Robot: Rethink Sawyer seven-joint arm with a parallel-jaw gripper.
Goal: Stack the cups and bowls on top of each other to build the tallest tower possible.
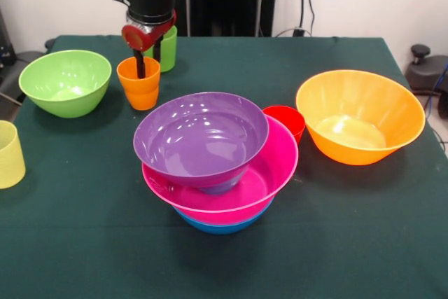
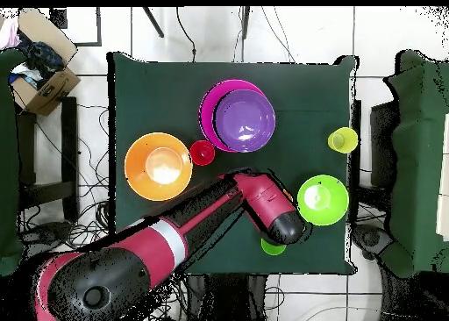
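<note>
Pincer [image 1: 148, 61] straddles the orange cup's [image 1: 139, 86] wall, one finger inside, not yet pinching it for lifting toward the tower [image 1: 213, 162].

Front camera faces table [image 1: 84, 243]; overhead looks straight down.

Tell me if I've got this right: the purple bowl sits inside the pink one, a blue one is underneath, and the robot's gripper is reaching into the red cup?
Nearly. The purple bowl does sit in the pink bowl over a blue bowl, but the front view shows the gripper reaching into the orange cup, not the red cup, which stands untouched behind the pile.
</note>
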